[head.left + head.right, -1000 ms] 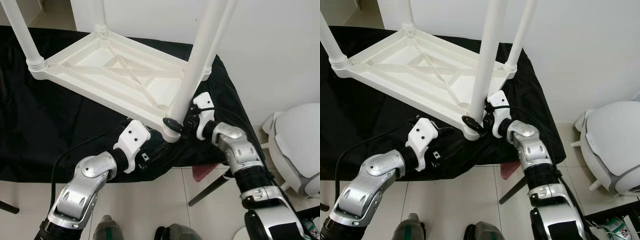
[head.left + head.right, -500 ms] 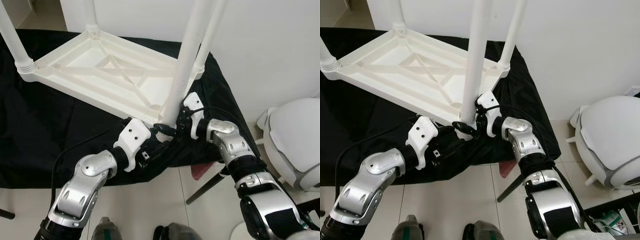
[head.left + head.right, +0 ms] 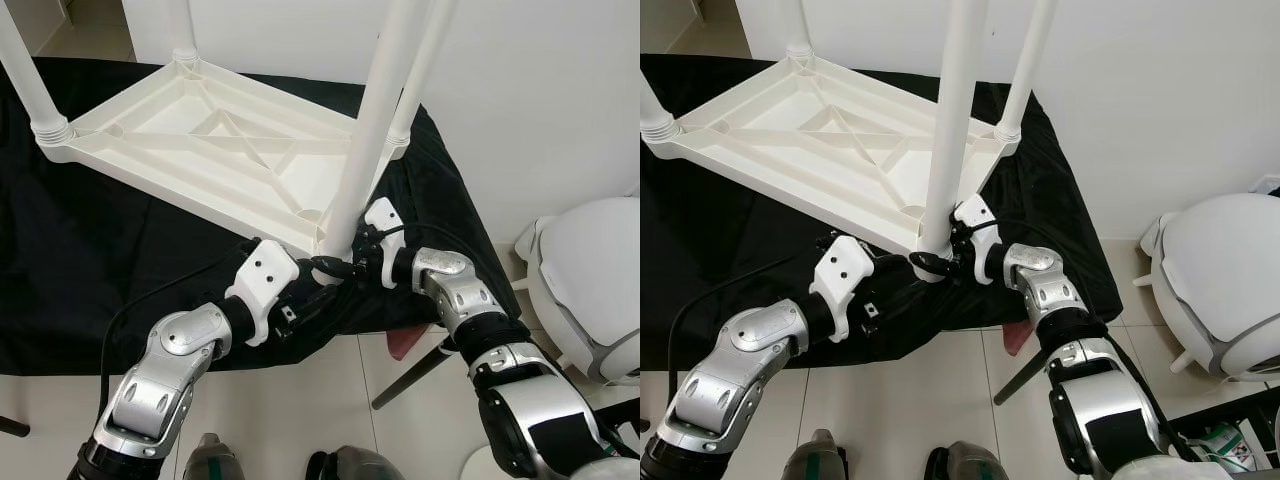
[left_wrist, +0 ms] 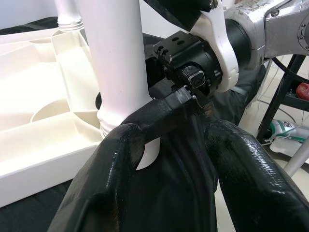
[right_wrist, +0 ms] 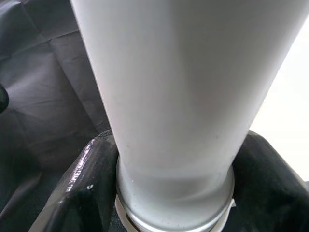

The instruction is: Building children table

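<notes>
A white plastic children's table [image 3: 200, 150] lies upside down on a black cloth [image 3: 90, 260], with its legs pointing up. At the corner closest to me stands the near leg [image 3: 370, 130]. My right gripper [image 3: 335, 265] is shut on that leg just above its socket. In the right wrist view the leg [image 5: 178, 96] sits tightly between the two black fingers [image 5: 87, 183]. My left gripper [image 4: 178, 193] is open just below the same corner, over the cloth, with nothing between its fingers. It points at the leg's base and at the right gripper's finger [image 4: 164, 108].
The cloth-covered surface ends right at the table's near corner, with tiled floor below. A white rounded object [image 3: 590, 290] stands on the floor at the right. A black stand leg [image 3: 415, 370] and a red item [image 3: 405, 345] lie under the cloth's edge. A white wall is behind.
My right gripper has slid lower and to the left around the base of the near leg. The left arm has hardly moved. The camera has shifted a little.
</notes>
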{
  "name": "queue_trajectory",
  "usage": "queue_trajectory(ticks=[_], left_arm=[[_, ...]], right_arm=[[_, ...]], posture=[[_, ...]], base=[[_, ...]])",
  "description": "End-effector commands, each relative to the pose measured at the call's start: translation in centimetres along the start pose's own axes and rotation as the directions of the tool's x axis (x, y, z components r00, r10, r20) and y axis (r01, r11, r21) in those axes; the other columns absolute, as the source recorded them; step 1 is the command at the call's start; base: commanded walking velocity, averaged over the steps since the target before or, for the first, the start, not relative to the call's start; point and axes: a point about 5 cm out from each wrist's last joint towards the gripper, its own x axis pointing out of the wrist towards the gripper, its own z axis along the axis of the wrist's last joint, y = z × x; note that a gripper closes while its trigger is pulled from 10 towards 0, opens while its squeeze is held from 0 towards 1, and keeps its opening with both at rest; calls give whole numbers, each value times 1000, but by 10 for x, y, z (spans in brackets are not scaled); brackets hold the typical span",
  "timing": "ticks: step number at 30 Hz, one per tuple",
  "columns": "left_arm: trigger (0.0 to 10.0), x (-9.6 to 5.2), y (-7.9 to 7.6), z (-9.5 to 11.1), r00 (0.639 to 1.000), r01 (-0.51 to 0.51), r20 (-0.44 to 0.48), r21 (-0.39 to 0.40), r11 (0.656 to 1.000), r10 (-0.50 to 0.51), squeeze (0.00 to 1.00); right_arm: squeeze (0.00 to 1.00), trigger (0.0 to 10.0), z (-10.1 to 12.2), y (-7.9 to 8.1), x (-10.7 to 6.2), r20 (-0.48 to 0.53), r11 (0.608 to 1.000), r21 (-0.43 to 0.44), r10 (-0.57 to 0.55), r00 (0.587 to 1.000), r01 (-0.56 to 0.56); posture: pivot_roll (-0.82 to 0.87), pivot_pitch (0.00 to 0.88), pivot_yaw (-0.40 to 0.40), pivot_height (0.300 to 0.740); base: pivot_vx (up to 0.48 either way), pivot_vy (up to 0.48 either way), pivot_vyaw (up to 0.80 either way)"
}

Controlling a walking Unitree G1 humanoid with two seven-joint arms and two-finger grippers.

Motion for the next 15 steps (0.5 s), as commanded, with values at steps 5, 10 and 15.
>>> queue_trajectory(ticks=[5,10,15], left_arm=[[10000,1,2,3,999,-39,2,10,999,39,0],[10000,1,1,2,999,-38,1,9,999,38,0],[10000,1,0,2,999,-38,2,6,999,38,0]], right_arm=[[0,235,7,-6,-2,48,999,11,-50,998,49],[0,10000,12,-11,-2,66,982,12,-191,979,191],[0,10000,17,-7,2,81,953,44,-302,950,300]], posture=[[74,7,-97,740],[73,8,-98,740],[72,11,-104,740]], base=[[0,0,0],[0,0,0],[0,0,0]])
